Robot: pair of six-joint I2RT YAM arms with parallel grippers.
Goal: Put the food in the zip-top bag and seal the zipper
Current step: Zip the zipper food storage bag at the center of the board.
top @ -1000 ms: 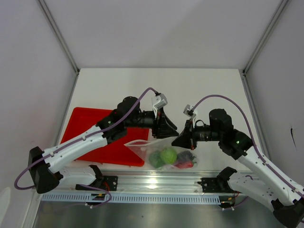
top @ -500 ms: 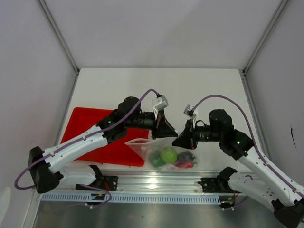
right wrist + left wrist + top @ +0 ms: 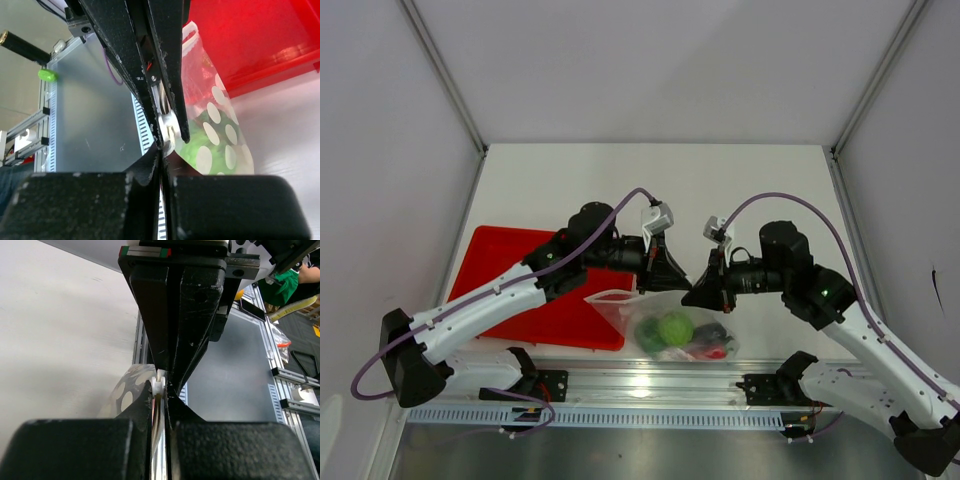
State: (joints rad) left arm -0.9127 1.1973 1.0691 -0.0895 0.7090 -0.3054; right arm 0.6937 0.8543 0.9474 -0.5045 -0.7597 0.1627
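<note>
A white table (image 3: 740, 190) is closed in by pale wall panels (image 3: 650, 70) set between slanting aluminium posts (image 3: 445, 75); a ribbed aluminium rail (image 3: 650, 385) runs along its near edge, where both arm bases are bolted. A red tray (image 3: 510, 260) lies on the left half of the table; the left forearm crosses above it and hides its middle. Just off the tray's near right corner sits the zip-top bag (image 3: 620, 312), clear and crinkled, printed with white dots in the wrist views; its body lies close to the rail. The food (image 3: 673, 328) is inside it: two round green vegetables (image 3: 648, 335) side by side, a purple eggplant (image 3: 710, 333) to their right and a red chili (image 3: 718, 350) just beneath that. The left arm reaches diagonally from the lower left with its wrist pointing right; the right arm bends up from the lower right with its wrist pointing left; the tools meet almost tip to tip above the bag's upper edge. The left gripper (image 3: 160, 390) is pressed together on the zipper (image 3: 159, 382), a thin white strip squeezed between its fingers; the right gripper (image 3: 161, 150) is likewise clamped on that upper edge, with the dotted plastic hanging beyond it.
</note>
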